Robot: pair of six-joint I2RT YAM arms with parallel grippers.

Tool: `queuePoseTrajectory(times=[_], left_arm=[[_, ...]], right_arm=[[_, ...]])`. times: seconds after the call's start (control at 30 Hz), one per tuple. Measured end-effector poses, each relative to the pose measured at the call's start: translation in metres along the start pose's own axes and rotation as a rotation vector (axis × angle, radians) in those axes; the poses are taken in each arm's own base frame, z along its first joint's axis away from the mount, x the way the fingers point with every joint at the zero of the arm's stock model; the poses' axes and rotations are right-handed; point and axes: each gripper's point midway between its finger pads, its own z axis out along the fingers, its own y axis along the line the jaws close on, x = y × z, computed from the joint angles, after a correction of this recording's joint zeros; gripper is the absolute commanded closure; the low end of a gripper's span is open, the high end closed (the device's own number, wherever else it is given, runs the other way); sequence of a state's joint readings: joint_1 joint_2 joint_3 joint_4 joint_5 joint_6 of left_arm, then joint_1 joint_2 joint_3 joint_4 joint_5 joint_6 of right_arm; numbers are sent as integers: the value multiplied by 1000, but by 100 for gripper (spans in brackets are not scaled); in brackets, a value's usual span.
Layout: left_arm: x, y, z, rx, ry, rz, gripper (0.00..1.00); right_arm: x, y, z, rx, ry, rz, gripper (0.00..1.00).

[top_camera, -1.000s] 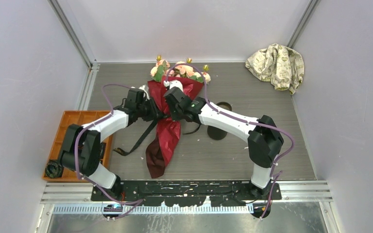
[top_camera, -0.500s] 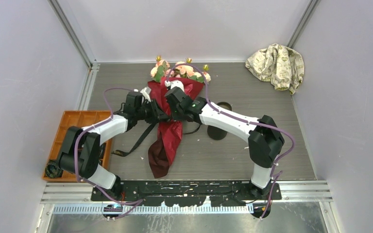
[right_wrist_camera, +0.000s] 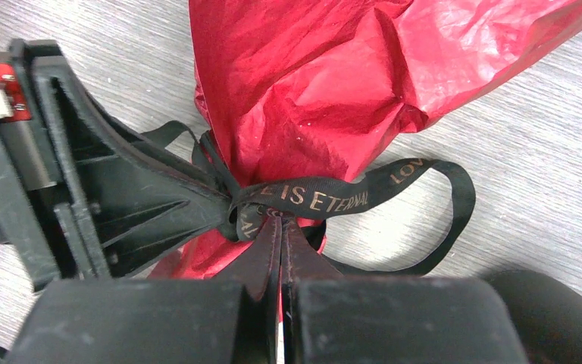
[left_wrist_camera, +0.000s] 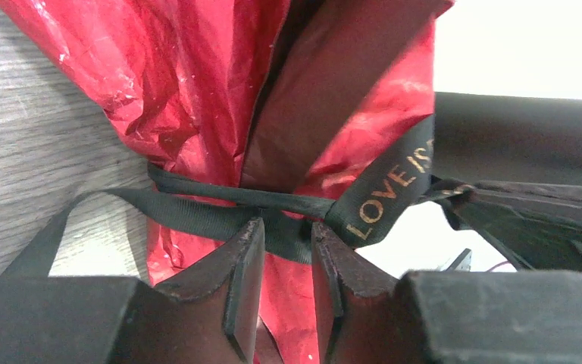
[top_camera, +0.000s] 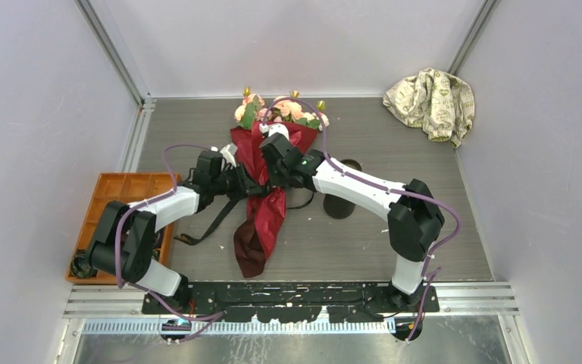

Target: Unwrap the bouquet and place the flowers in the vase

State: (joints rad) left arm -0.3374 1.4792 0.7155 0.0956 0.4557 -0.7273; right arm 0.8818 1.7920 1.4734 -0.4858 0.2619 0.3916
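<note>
Bouquet (top_camera: 264, 220) lies flat, blooms (top_camera: 282, 111) at far end.

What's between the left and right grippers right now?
The tied waist of the bouquet: black ribbon knotted around red wrapping paper. Both wrist views show it.

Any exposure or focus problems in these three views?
Top external: even light, soft shadows, sharp throughout. Left wrist: upper right blown out to white; its fingers soft, ribbon lettering legible. Right wrist: ribbon lettering crisp, small specular glints on the wrapping paper, near fingers blurred.
</note>
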Motion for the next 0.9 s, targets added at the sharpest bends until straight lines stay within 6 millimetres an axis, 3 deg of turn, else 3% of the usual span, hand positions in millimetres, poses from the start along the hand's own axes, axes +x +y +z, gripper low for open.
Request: queuePoseTrajectory(times=[0.37,0.73,0.83,0.9], left_arm=[[10,21,23,-61,50,-34,78],[12,40,33,-136,55,-56,78],[7,36,34,-127,48,-54,77],[4,32,33,-119,40,-51,76]], right_arm=[[-12,2,-11,-10,-21,4,99],[-62,-6,-87,-44,-197,40,99],[-69,-8,-97,-46,-222,44,99],[-66,-9,-95,-40,-217,41,93]])
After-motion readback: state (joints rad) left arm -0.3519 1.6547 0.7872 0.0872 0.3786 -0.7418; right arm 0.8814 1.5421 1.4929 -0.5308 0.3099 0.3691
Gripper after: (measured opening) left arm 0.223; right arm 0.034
